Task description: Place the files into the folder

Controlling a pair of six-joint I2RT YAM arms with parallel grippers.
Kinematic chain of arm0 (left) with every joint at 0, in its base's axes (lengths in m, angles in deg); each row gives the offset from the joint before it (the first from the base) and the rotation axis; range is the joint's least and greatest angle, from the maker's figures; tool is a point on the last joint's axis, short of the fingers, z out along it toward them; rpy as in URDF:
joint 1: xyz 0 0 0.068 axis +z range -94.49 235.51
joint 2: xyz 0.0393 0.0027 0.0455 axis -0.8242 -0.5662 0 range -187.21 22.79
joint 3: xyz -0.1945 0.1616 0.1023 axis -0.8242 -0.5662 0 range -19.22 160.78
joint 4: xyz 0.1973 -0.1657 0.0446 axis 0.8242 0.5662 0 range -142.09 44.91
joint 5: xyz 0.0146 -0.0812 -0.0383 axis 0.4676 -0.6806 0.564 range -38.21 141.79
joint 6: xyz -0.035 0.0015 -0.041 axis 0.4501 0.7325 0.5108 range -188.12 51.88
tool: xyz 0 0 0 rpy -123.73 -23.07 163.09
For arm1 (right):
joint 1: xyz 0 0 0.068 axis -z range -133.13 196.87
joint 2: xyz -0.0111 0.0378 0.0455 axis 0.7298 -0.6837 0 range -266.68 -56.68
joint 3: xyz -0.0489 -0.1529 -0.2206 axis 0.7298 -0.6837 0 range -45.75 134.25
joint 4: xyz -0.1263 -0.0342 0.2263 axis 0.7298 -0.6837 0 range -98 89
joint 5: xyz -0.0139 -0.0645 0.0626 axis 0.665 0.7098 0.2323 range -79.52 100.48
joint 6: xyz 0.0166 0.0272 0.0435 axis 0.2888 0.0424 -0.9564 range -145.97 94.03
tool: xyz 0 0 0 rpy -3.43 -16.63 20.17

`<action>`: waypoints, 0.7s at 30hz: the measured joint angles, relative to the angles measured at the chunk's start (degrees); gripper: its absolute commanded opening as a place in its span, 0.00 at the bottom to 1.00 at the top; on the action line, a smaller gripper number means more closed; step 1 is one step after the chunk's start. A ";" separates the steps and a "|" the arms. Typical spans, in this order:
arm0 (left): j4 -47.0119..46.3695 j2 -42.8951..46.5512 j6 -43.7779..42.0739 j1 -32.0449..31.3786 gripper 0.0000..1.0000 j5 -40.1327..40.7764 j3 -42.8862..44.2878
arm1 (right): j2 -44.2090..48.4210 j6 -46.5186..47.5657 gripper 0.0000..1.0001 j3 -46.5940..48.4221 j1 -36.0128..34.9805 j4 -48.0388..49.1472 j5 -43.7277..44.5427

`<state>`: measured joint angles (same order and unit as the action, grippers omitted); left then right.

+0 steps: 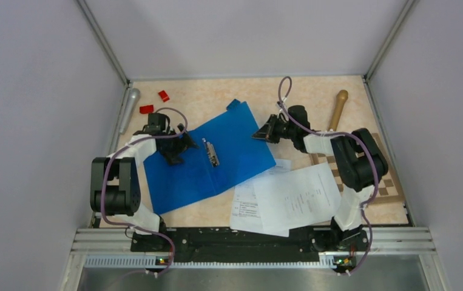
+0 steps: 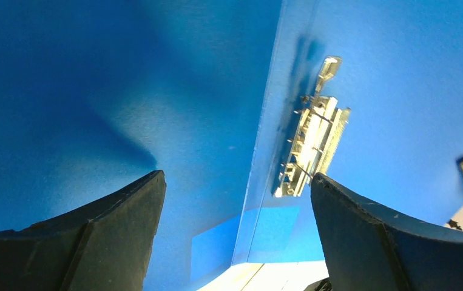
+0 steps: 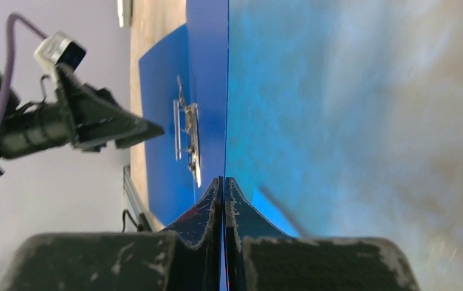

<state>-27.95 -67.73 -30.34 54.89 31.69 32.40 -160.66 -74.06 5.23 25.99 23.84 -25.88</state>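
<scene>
Top view: the folder (image 1: 241,154) lies open on the desk (image 1: 216,97), its metal clip (image 1: 211,153) running near-to-far along the spine; the files (image 1: 295,197), thin flat printed sheets, lie near-right of it, touching its corner and closer to my right arm. Left wrist: my left fingers (image 2: 116,233) hang spread apart over smooth glossy blue plastic. Right wrist: my right fingers (image 3: 207,212) pinch the thin cover edge.

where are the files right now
In the top view the files lie flat near the front edge of the table, right of centre, just off the open folder and beside the right arm base.
</scene>
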 measured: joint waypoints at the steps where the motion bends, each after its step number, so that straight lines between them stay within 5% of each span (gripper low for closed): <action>1: 0.00 0.00 0.00 0.00 0.93 0.00 0.72 | -2.10 0.57 0.00 2.64 0.13 -0.79 0.11; 7: 1.42 2.64 0.00 0.00 0.93 0.46 1.77 | -9.09 4.96 0.04 10.69 0.44 -7.21 3.54; 10: 2.38 6.36 0.02 0.02 0.93 0.59 0.09 | -9.07 6.69 0.63 11.04 0.44 -10.86 6.36; 13: 3.78 10.97 0.07 0.04 0.94 0.63 -2.64 | -7.78 8.83 0.95 10.97 0.50 -14.73 9.33; 21: 8.07 21.75 -0.04 0.04 0.94 0.52 -3.82 | 17.27 12.61 0.99 7.41 0.57 -25.51 19.76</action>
<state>-19.89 -45.98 -30.38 54.93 32.21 28.57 -143.39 -61.45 12.64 26.55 -1.67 -6.12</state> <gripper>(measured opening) 0.938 0.987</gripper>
